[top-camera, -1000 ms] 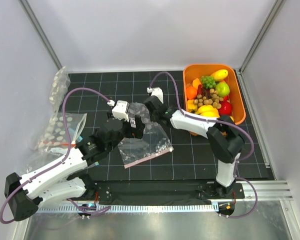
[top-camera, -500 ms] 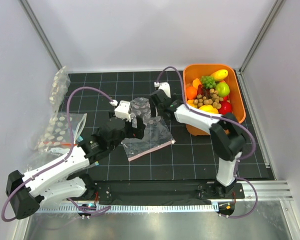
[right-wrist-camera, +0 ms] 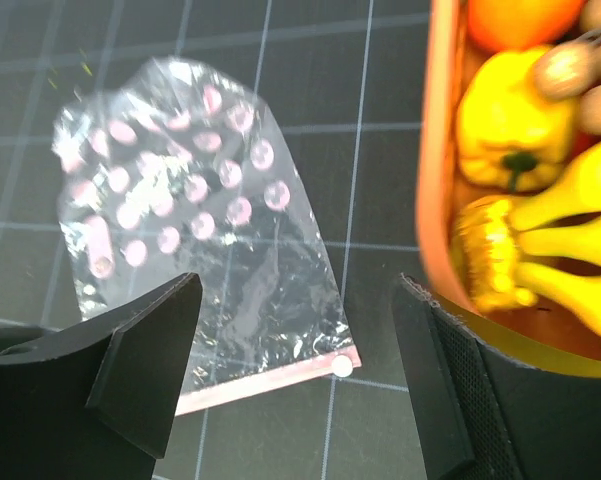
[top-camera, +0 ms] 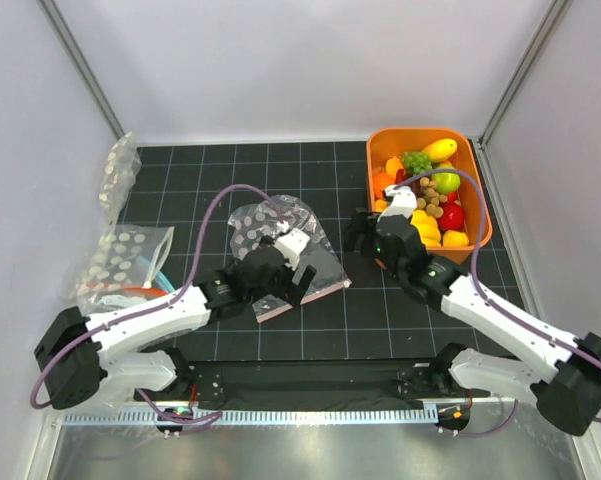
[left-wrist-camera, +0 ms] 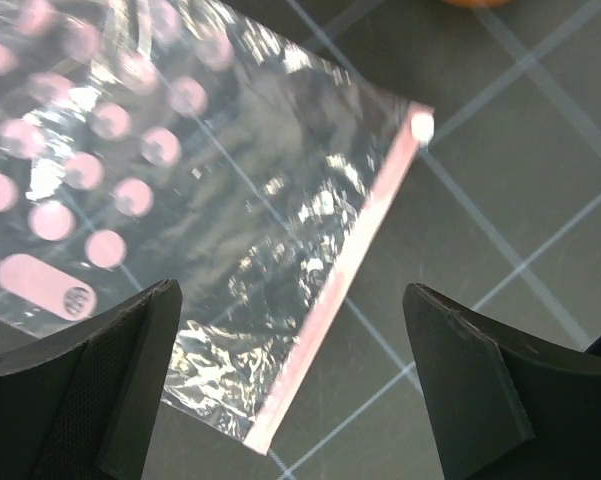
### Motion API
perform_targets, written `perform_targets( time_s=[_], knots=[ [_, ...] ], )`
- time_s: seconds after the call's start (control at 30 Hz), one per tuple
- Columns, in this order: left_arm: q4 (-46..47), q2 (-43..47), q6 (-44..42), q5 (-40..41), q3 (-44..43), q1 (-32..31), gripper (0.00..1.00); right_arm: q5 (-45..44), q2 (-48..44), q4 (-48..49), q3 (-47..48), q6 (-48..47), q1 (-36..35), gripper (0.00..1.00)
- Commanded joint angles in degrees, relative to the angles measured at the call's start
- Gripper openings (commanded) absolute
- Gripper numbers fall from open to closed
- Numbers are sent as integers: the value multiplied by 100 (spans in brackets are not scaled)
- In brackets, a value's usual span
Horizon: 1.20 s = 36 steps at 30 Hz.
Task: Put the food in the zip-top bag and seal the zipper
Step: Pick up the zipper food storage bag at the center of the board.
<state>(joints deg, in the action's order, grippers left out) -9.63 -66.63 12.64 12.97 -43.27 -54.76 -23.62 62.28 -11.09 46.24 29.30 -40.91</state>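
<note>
orange tub (top-camera: 420,132) full, zip-top bag (top-camera: 265,220) flat and empty, nothing held
the food (top-camera: 435,185) sits in the tub at upper right; the bag lies left of centre, its zipper (left-wrist-camera: 325,308) running diagonally along the lower edge. the left gripper (top-camera: 292,288) hovers right over that strip, fingers spread; the right gripper (top-camera: 365,238), also spread, hangs beside the tub, nearer the food.
</note>
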Motion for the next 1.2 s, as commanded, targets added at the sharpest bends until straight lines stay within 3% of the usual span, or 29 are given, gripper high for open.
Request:
perform_targets(
  time_s=[0.0,0.17,0.43,0.6,1.17],
  knots=[
    [172,-358,-526,-84,-155,-262,94,-467,-585,345,-80,41,-14,83],
    [-56,-1122,-868,478,-437,-614,88,-680,-858,441,-247,76,-14,83],
    [-364,-1783,-966,338,-780,-746,80,-714,-823,353,-185,76,-14,83],
    [-364,-2186,-966,293,-920,-755,62,-714,-840,353,-203,76,-14,83],
    [330,-3013,-1053,-40,-1184,-755,55,-671,-788,380,-203,76,-5,83]
  ],
)
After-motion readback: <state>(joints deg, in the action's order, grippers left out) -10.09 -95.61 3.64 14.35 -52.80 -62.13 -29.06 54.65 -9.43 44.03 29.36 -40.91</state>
